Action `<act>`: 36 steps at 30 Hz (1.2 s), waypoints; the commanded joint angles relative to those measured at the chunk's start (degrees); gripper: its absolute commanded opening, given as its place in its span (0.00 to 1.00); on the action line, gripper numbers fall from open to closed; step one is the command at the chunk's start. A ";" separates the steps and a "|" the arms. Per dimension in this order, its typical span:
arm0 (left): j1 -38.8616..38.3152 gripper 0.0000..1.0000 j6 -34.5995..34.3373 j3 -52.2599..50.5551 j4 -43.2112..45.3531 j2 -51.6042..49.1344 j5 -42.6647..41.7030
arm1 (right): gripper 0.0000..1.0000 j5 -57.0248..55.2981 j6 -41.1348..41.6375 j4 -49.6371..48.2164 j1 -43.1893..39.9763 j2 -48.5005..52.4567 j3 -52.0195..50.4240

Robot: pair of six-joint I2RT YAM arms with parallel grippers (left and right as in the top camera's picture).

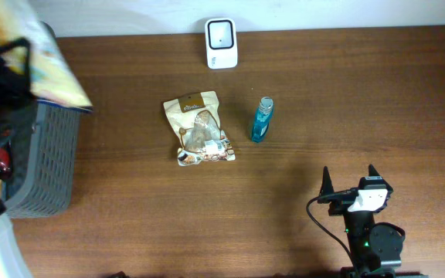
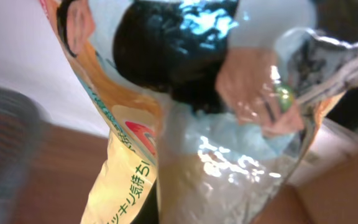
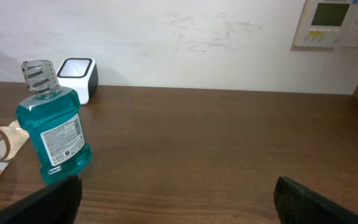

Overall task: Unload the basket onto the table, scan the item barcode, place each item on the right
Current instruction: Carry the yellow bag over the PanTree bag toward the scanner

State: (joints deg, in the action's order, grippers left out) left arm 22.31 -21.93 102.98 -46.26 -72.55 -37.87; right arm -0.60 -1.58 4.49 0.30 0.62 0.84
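Glossy packet (image 1: 52, 69) — clamped in left tool (image 1: 14, 55), over basket (image 1: 49, 162) at tabletop's left edge | likely step: carry to scanner (image 1: 222, 43), far edge | next: barcode must face scanner | right tool (image 1: 349, 179) spread wide, empty

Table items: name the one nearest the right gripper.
The upright teal-blue plastic mouthwash bottle; the flat brown snack pouch lies farther left, the white scanner farther back.
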 commanded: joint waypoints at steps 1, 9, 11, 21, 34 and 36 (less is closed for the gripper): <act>-8.59 0.00 -1.60 -1.18 -1.88 -1.51 -3.19 | 0.98 -0.09 -0.09 0.17 -0.37 -0.44 -0.52; -24.96 0.00 -1.62 -3.89 -9.22 -9.99 13.86 | 0.98 -0.09 -0.09 0.17 -0.37 -0.44 -0.52; -27.96 0.00 -1.60 -3.91 -9.86 -12.70 17.81 | 0.98 -0.09 -0.09 0.17 -0.37 -0.44 -0.52; -40.79 0.00 -1.79 -3.89 -9.97 -30.67 31.23 | 0.98 -0.09 -0.09 0.17 -0.37 -0.44 -0.52; -43.69 0.00 -7.39 -3.91 -7.48 -43.67 31.91 | 0.99 -0.09 -0.09 0.17 -0.37 -0.44 -0.52; -43.82 0.05 -7.39 -3.89 -6.95 -44.30 31.87 | 0.98 -0.09 -0.09 0.17 -0.37 -0.44 -0.52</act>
State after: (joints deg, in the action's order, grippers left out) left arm -21.39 -27.57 99.09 -54.11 -115.72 -6.57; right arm -0.60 -1.58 4.49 0.30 0.62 0.84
